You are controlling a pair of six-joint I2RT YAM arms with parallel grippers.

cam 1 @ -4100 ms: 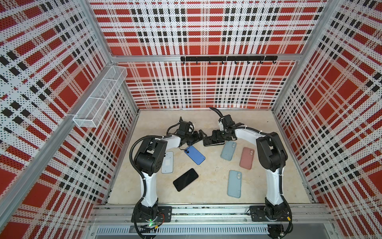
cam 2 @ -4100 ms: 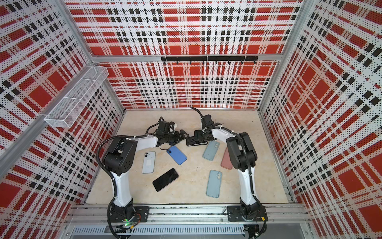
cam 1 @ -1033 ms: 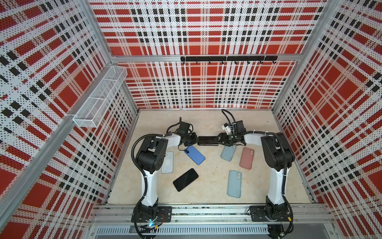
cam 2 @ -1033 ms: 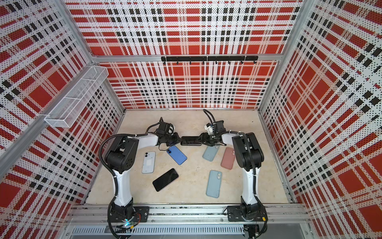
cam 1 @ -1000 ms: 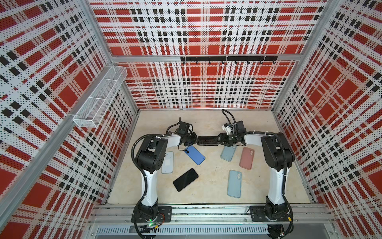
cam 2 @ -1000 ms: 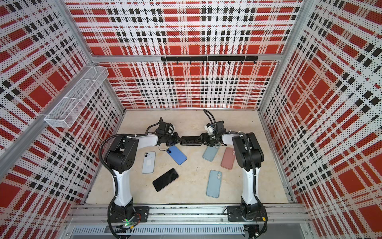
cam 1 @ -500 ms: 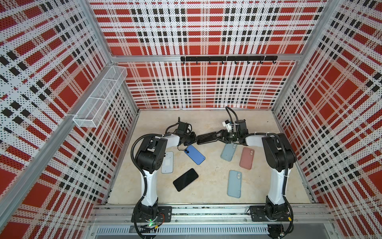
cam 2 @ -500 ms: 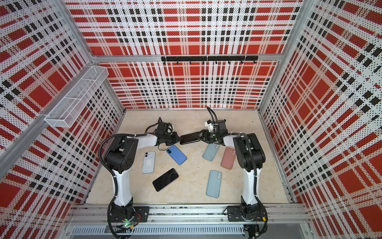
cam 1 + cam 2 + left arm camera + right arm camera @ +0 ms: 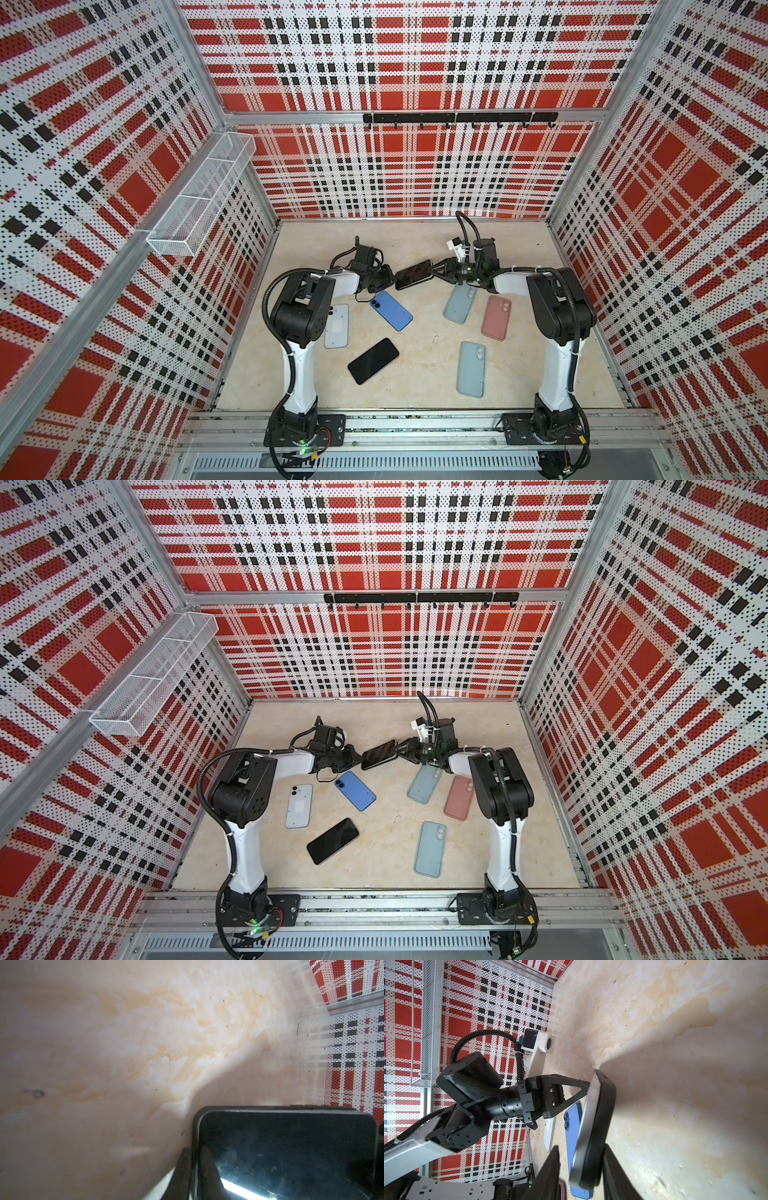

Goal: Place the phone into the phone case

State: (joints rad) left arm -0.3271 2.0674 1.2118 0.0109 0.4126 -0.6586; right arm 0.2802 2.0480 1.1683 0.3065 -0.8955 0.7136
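A phone (image 9: pixel 583 1126) backed by a black case (image 9: pixel 604 1109) stands edge-on over the pale marbled worktop (image 9: pixel 675 1064), its far end pinched by the left hand (image 9: pixel 588 1085). The right hand (image 9: pixel 581 1146) brackets the near end: one finger (image 9: pixel 614 1172) lies against the case's back, the other stands clear of the screen side (a blue phone (image 9: pixel 572 1126), flat on the worktop, shows through the gap). A wire basket (image 9: pixel 430 1022) hangs on the red plaid wall (image 9: pixel 492 1012) at the left.

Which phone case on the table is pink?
The pink case, lying just right of the far grey-blue case; nothing else there is pink.
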